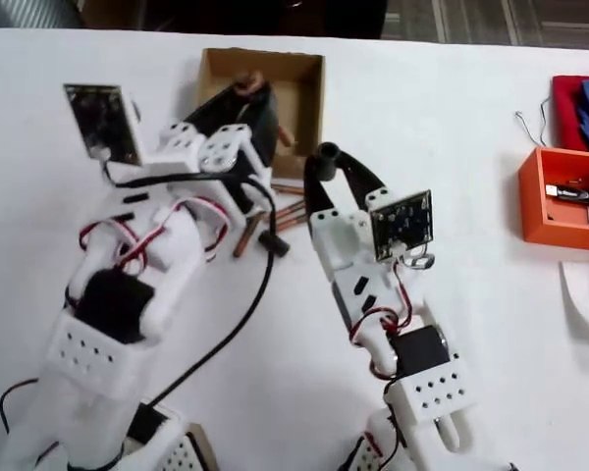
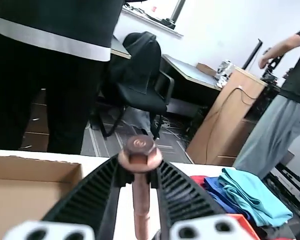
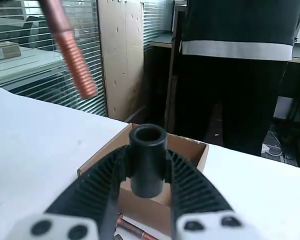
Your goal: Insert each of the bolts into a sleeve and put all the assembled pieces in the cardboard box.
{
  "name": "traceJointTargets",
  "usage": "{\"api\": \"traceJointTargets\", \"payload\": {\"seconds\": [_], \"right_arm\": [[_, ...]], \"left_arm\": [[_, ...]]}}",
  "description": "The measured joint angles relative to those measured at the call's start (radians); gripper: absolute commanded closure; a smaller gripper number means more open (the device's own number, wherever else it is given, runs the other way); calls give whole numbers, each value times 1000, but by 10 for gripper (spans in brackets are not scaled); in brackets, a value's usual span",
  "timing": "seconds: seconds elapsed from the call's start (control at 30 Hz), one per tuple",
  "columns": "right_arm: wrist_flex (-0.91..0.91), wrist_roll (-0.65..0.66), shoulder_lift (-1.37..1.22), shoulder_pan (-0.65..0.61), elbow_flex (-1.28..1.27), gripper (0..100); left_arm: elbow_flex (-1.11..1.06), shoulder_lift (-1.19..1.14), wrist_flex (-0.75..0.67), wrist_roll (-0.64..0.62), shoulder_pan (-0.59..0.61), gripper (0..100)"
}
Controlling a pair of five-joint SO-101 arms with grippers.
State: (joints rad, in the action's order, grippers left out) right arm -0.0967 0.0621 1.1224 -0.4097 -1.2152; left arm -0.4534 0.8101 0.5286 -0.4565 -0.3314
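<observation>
Left arm: a copper bolt (image 2: pixel 141 200) is being clamped by the left gripper (image 2: pixel 140 170) just under its hexagonal head, with the shaft running back between the jaws. In the high view this is being done over the cardboard box (image 1: pixel 299 78), at the upper centre of the frame.

Right arm: a black sleeve (image 3: pixel 148 160) is being grasped by the right gripper (image 3: pixel 148 152), with its open end standing clear of the jaws. In the high view it is being held at the centre of the frame, just right of the box's lower corner.

Bolt against sleeve: the two are being held apart. In the right wrist view the bolt's threaded end is being seen well clear of the sleeve's opening and not lined up with it.

Supply: several loose bolts (image 1: pixel 287 211) are lying on the counter (image 1: pixel 452 88) between the two arms, just below the box in the high view. A spare sleeve (image 1: pixel 274 243), so judged from its black, stubby shape, is lying beside them.

Box contents: no assembled piece is being seen in the part of the box that shows, and some of its floor is being hidden by the left arm.

Progress: the work is being judged as early. One pairing is being set up, with the insertion not yet made.

Remaining: this bolt is yet to be seated and the piece dropped into the box. The loose bolts are then to be paired and boxed in turn.
</observation>
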Motion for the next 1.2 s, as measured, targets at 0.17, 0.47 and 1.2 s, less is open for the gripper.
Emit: {"api": "traceJointTargets", "payload": {"seconds": [0.17,0.47,1.2], "right_arm": [[0,41,0,0,0,978],[-2,83,0,5,0,978],[-2,83,0,2,-2,978]], "left_arm": [[55,-84,0,55,-26,974],[69,-130,43,92,-80,974],[106,-209,-12,92,-118,974]]}}
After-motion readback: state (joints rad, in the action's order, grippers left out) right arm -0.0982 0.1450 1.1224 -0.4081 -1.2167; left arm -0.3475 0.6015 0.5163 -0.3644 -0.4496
